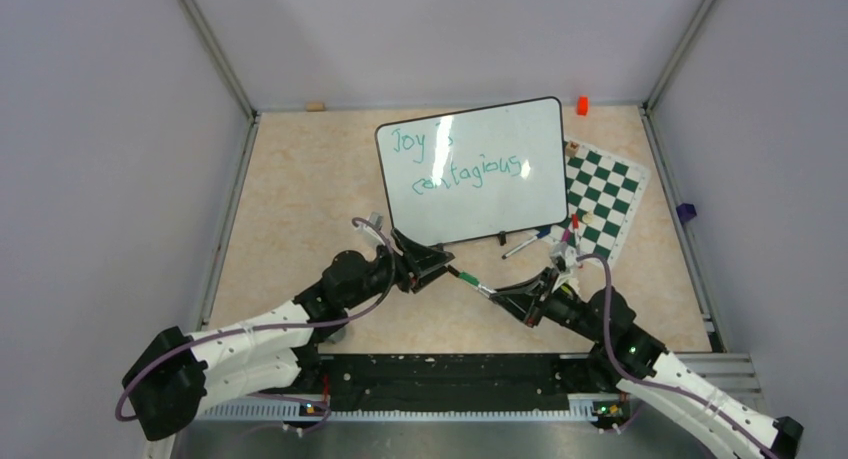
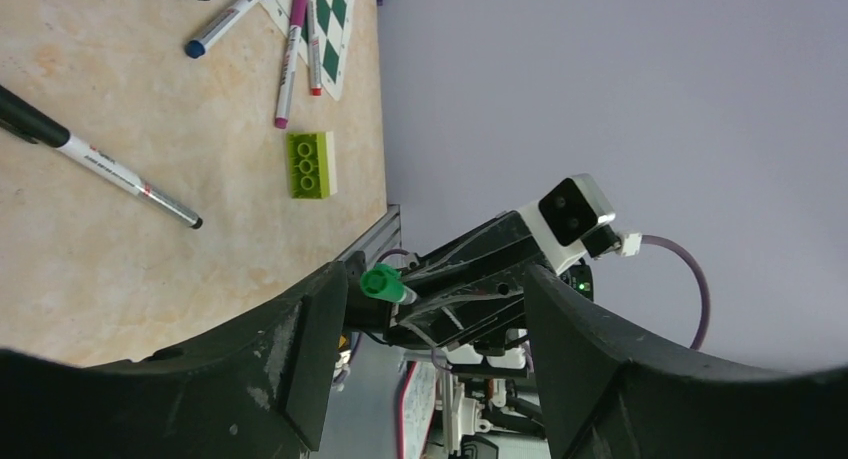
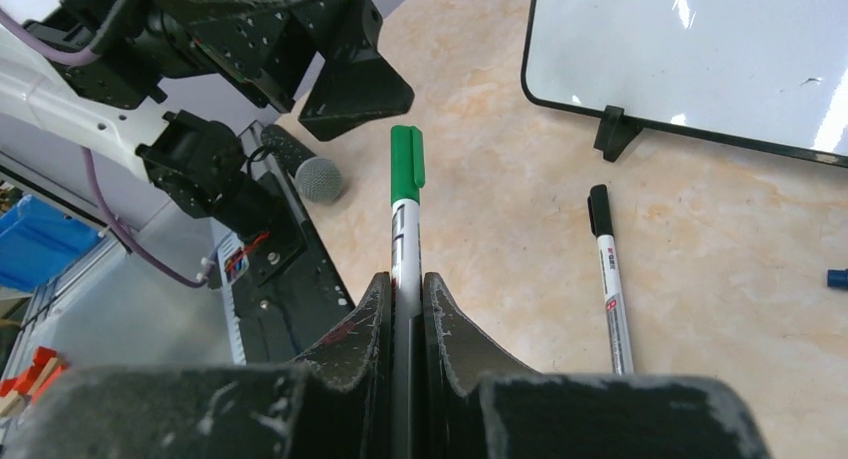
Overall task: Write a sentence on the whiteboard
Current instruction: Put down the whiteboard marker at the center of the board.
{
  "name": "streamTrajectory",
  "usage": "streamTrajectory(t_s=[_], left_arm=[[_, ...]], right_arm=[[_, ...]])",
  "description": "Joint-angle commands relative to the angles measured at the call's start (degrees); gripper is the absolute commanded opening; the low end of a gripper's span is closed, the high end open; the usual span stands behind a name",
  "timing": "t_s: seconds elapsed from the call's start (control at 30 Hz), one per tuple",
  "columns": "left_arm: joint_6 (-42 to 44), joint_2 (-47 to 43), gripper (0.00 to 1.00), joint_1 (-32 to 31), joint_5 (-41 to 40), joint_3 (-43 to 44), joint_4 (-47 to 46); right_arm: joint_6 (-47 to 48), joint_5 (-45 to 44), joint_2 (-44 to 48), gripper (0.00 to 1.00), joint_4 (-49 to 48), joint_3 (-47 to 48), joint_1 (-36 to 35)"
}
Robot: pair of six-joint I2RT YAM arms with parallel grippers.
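The whiteboard (image 1: 497, 211) stands tilted at the back of the table and bears the sentence (image 1: 468, 171) "Joy is contagious" in teal, in two lines. My right gripper (image 1: 503, 296) (image 3: 407, 282) is shut on the barrel of a green-capped marker (image 3: 404, 204) (image 1: 466, 280). The marker's cap (image 2: 384, 282) points at my left gripper (image 1: 438, 263) (image 2: 430, 294). That gripper is open, and the cap end sits close to one of its fingers (image 2: 305, 344) without being gripped. In the right wrist view the whiteboard's lower edge (image 3: 700, 129) lies ahead to the right.
A green-and-white chess mat (image 1: 603, 192) lies right of the board with blue, purple and red markers (image 2: 292, 64) at its near edge. A black-capped marker (image 3: 610, 279) and a green brick (image 2: 310, 164) lie on the table. An orange block (image 1: 582, 105) sits at the back.
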State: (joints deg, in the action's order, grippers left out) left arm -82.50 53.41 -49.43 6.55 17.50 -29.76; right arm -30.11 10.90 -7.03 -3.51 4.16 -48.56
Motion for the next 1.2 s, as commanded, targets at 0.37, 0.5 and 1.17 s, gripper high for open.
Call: streamTrajectory(t_s=[0.37, 0.5, 1.17], left_arm=[[-0.64, -0.89, 0.66, -0.84, -2.68, 2.77, -1.3], [0.54, -4.15, 0.65, -0.76, -6.7, 2.01, 0.71], [11.18, -42.79, 0.69, 0.11, -41.72, 10.2, 55.62]], right_arm=[[-0.02, -1.67, -5.5, 0.0, -4.39, 2.61, 0.36], [0.4, -2.74, -10.14, 0.0, -9.38, 3.64, 0.37], [5.31, -2.54, -72.86, 0.0, -38.14, 37.71, -9.31]])
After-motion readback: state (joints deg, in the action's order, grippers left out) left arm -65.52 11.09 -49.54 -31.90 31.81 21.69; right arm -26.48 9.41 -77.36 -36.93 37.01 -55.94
